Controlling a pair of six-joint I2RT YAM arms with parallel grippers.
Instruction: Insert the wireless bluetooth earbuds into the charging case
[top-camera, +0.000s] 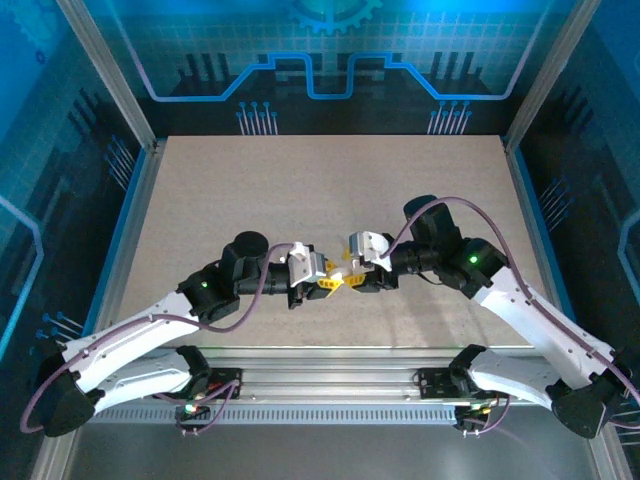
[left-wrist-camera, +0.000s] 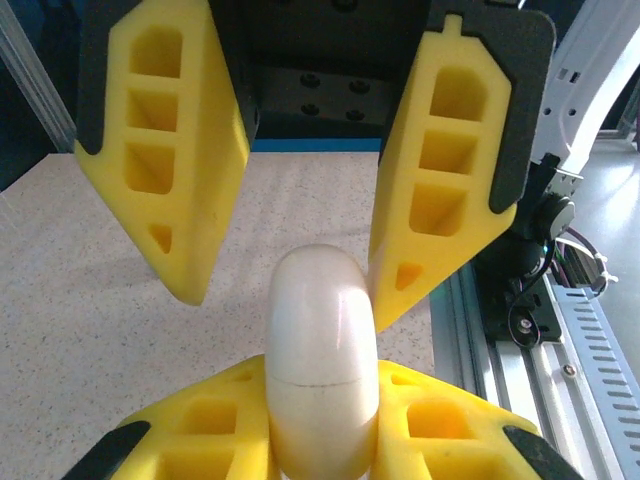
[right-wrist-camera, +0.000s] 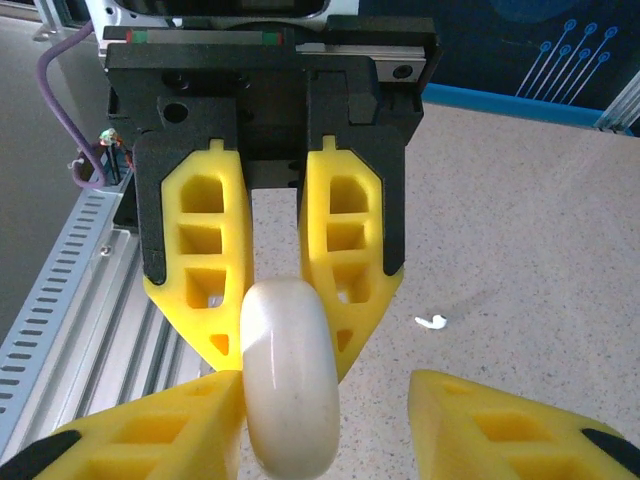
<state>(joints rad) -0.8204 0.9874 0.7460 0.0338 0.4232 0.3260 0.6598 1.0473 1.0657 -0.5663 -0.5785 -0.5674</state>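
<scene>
Handover of the charging case (right-wrist-camera: 288, 375) mid-air, over table's middle — left gripper clenched on it, right gripper spread, one finger touching. Case looks closed, I think. One white earbud (right-wrist-camera: 432, 322) lies on the table (top-camera: 330, 200). Next: pin the case, then open it — needs both arms.

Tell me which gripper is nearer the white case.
Left. The left gripper has its jaws clamped on the case; the right gripper has its jaws open around the case's other end.
</scene>
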